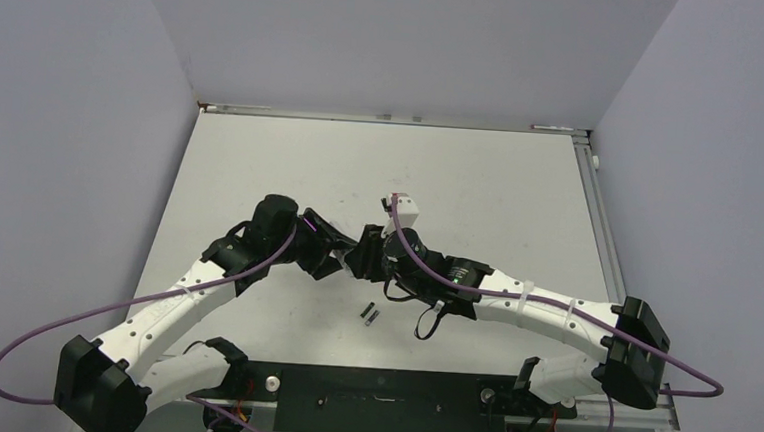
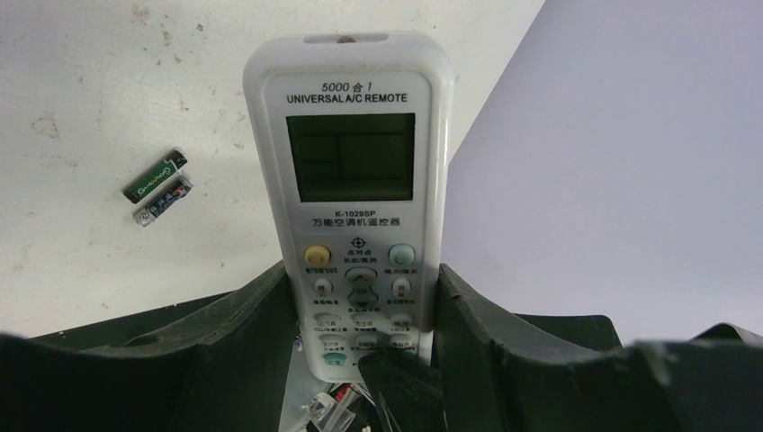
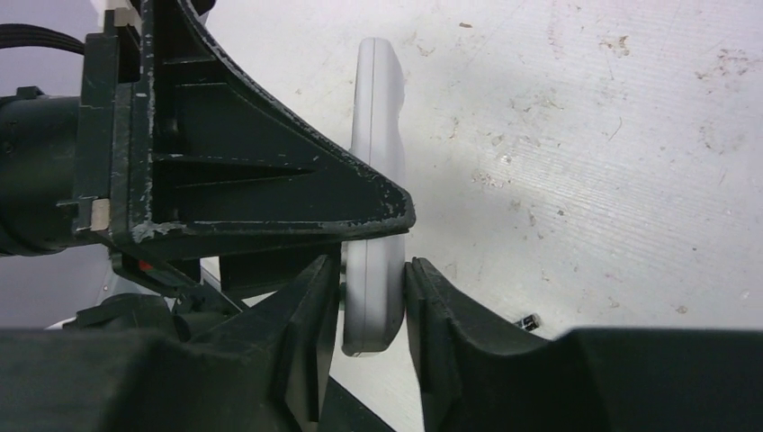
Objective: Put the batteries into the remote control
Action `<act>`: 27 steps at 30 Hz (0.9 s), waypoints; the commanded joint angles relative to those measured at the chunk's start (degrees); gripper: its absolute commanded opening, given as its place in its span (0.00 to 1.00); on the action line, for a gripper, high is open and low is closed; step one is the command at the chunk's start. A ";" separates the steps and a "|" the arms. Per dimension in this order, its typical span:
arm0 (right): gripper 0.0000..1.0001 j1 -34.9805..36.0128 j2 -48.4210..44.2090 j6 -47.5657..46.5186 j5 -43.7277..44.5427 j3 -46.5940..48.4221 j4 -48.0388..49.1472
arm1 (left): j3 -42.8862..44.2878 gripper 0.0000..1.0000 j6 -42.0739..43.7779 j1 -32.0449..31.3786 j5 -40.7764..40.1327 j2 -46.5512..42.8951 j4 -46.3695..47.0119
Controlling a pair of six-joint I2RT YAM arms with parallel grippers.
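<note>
— Black fingers [image 2: 234, 342] of the left gripper [image 2: 363, 274] fill the bottom of the left wrist view, closest to the lens. Between them stands the remote control [image 2: 351, 162]. It is white, with its button face and grey screen toward the camera and its lower end down inside the claw.

— Is that claw gripping it?

— Yes. One finger presses each long edge, so the jaws stand partly apart, closed on the width of the remote control. It is held up off the table [image 1: 480, 182].

— And the right claw?

— The right wrist view shows the remote control [image 3: 378, 108] edge-on, as a thin white slab. The right gripper [image 3: 373, 265] has its jaws narrowed round the near end of that slab, one pad at each flat face and right against it. Whether the pads press or only brush the plastic, I cannot tell. Farther along the slab, one of the left claw's fingers [image 3: 252, 180] crosses the view.

— Where are the batteries?

— The batteries [image 2: 157, 189] lie on the table, side by side. One has a green label and the other is darker. From overhead the batteries [image 1: 370, 314] sit a little nearer the arm bases than the two claws, which meet over the middle of the table. Neither claw touches them.
</note>
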 commanded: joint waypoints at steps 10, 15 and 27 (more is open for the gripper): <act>0.08 0.41 -0.38 -1.58 1.30 1.96 2.09 | 3.49 0.12 -1.62 -1.83 1.05 -1.31 4.79; 0.08 0.50 -1.77 -5.23 3.87 2.20 -0.54 | 1.06 0.43 -1.37 -1.83 2.78 -1.99 8.92; 0.08 2.84 -9.56 -17.07 9.32 -2.13 -6.52 | 0.86 0.73 2.51 -0.92 7.58 -3.35 10.46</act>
